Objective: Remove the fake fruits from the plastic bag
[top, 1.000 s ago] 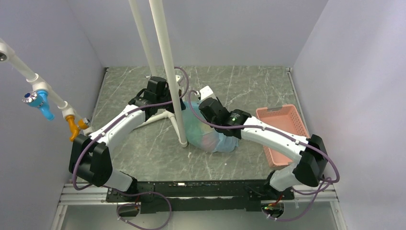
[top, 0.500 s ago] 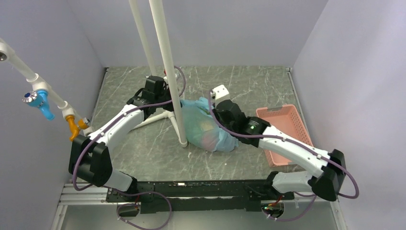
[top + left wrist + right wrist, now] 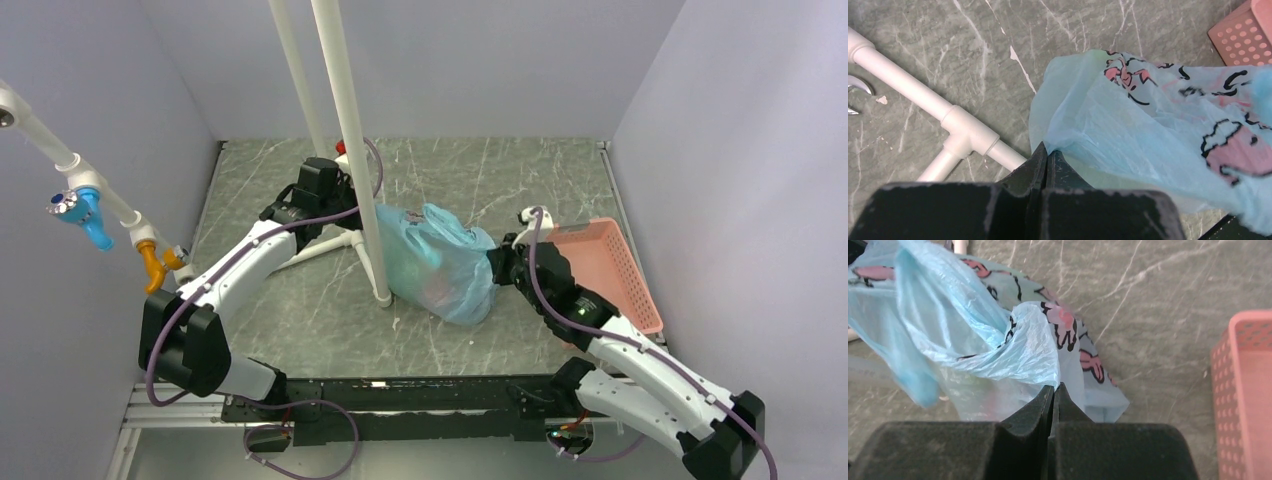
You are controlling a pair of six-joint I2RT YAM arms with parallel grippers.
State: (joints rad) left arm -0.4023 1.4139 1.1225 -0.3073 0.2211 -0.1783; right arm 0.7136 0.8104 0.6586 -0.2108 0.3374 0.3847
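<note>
The surface (image 3: 300, 300) was grey-green marble-look. At its centre lay the bag (image 3: 440, 262), thin, crinkled, translucent blue-green, printed with pink and black figures, bulging, with a reddish blur showing through. The pink tray (image 3: 610, 262) sat at 3 o'clock. The left claw (image 3: 1046, 159) pinched the bag's 9 o'clock edge, jaws together; the right claw (image 3: 1054, 396) pinched a fold at 3 o'clock.

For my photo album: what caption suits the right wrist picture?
Right gripper pinching a fold of the plastic bag, pink basket alongside.
</note>
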